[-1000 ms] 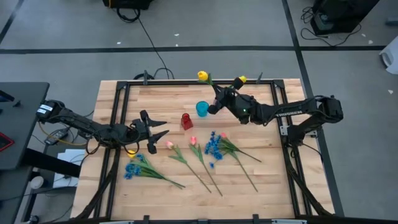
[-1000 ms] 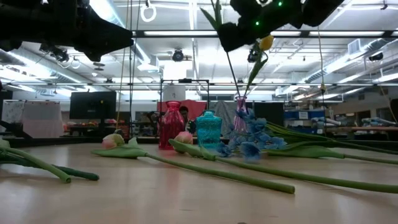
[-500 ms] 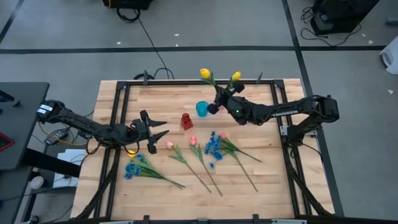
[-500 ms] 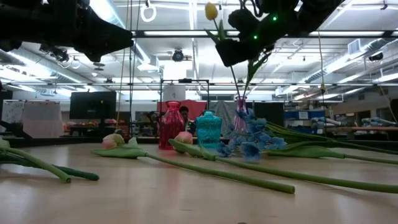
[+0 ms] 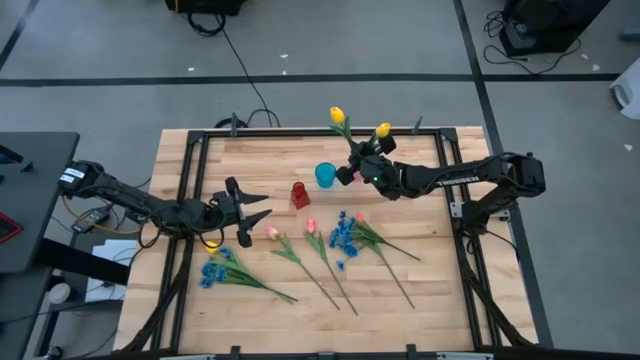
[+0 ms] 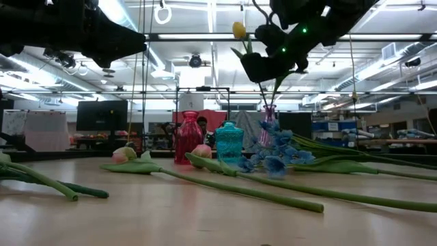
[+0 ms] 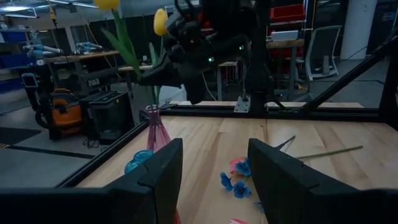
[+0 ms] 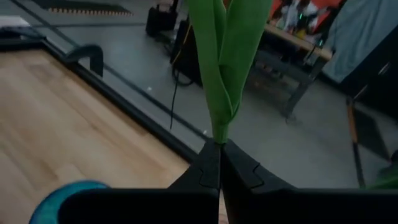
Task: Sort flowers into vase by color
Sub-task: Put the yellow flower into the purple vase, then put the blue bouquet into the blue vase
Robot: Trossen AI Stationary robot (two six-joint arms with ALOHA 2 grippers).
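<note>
Yellow tulip (image 6: 238, 30) upright, bloom up, in right end effector (image 6: 268, 67).

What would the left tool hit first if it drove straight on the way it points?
Probably the right arm, ahead of the open left tool; depth is uncertain, so it might pass beside it.

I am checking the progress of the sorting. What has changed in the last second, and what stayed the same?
The right pincer, still shut on a yellow tulip, came down a little, lowering the bloom. The second yellow tulip stays near it. The left pincer remains open and still, and the flowers lying on the table and the vases did not move.
</note>
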